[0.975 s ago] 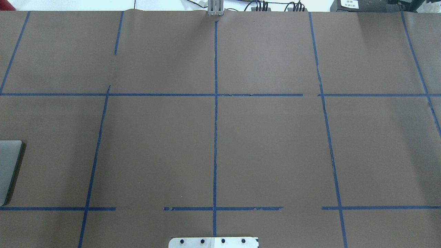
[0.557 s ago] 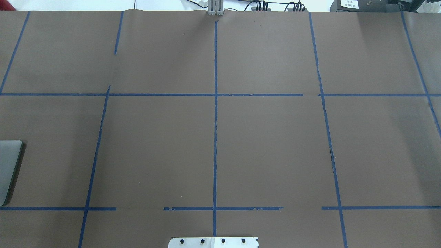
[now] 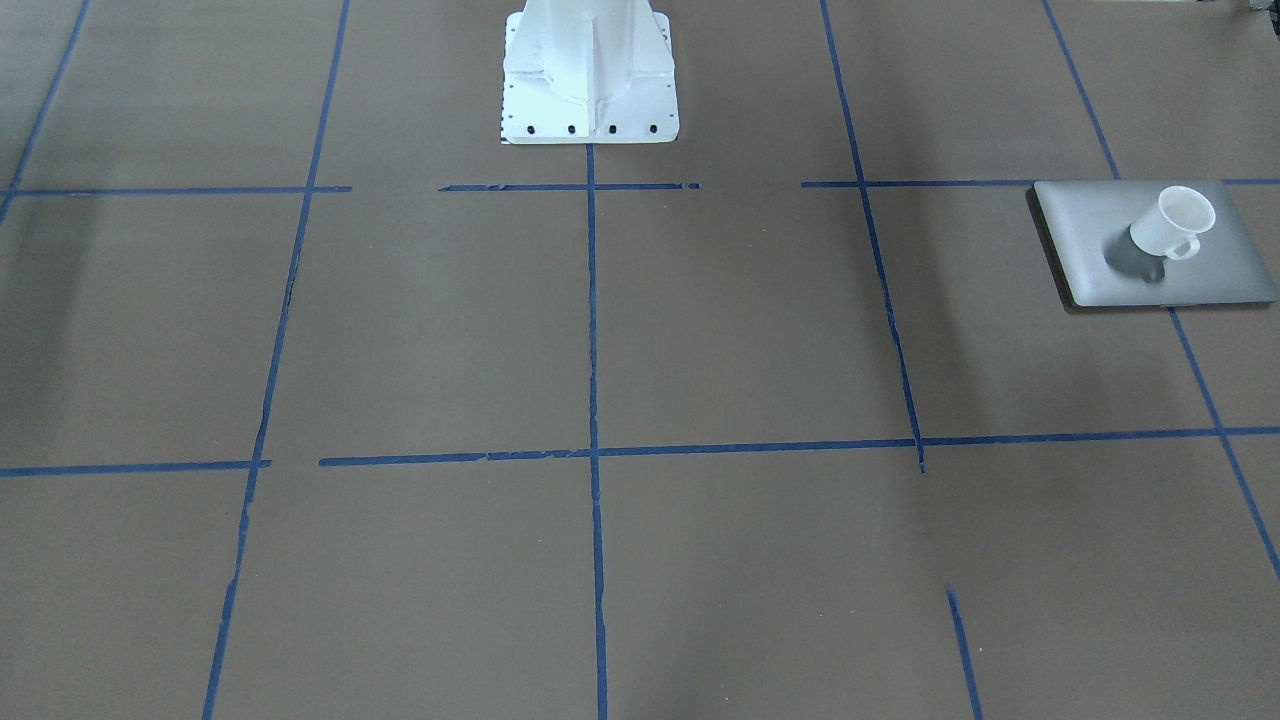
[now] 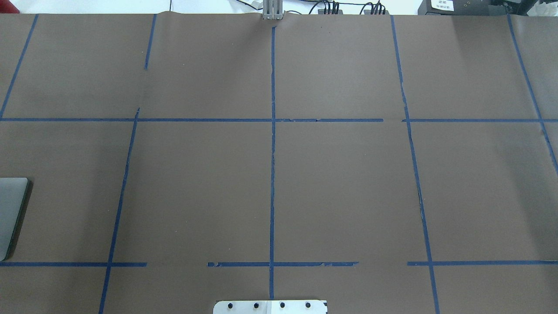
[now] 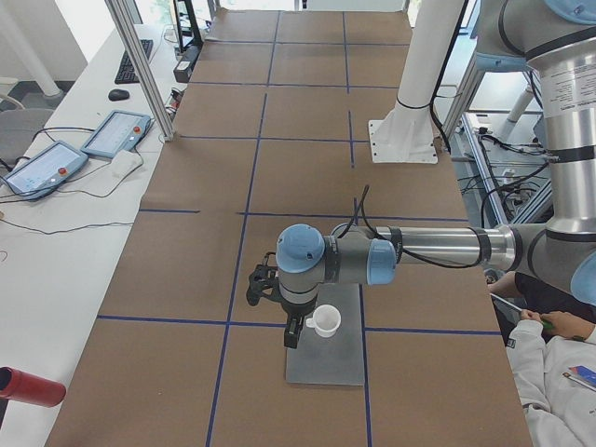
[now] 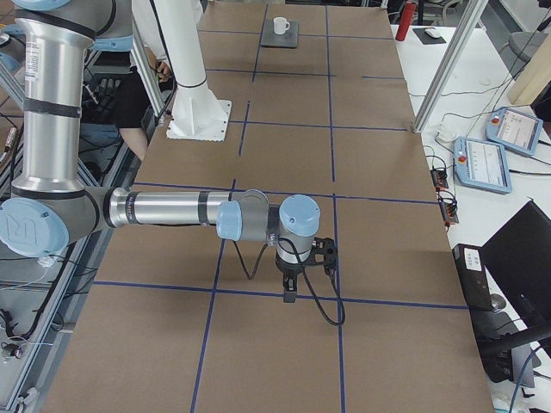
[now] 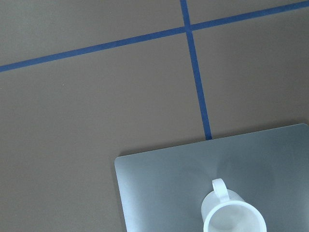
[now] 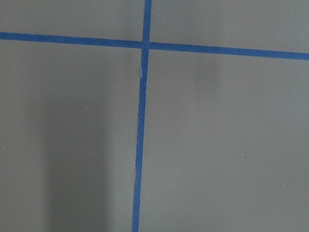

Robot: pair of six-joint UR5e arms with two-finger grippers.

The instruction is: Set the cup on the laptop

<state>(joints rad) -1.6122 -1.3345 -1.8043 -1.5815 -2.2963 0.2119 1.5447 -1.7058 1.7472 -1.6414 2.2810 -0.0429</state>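
The white cup (image 3: 1172,225) stands upright on the silver-grey laptop (image 3: 1220,270), which lies flat on the table on my left side. Only the laptop's edge (image 4: 11,213) shows in the overhead view. The left wrist view looks down on the cup (image 7: 234,217) and the laptop (image 7: 164,183). In the exterior left view my left gripper (image 5: 292,337) hangs just beside the cup (image 5: 324,321), apart from it; I cannot tell whether it is open. My right gripper (image 6: 291,292) points down over bare table, far from the cup (image 6: 281,25); I cannot tell its state.
Brown paper with blue tape lines (image 4: 272,174) covers the table. The white robot pedestal (image 3: 588,70) stands at the near middle edge. Teach pendants (image 6: 486,159) and a red bottle (image 5: 28,386) lie on side desks. A person (image 5: 549,363) sits beside the robot.
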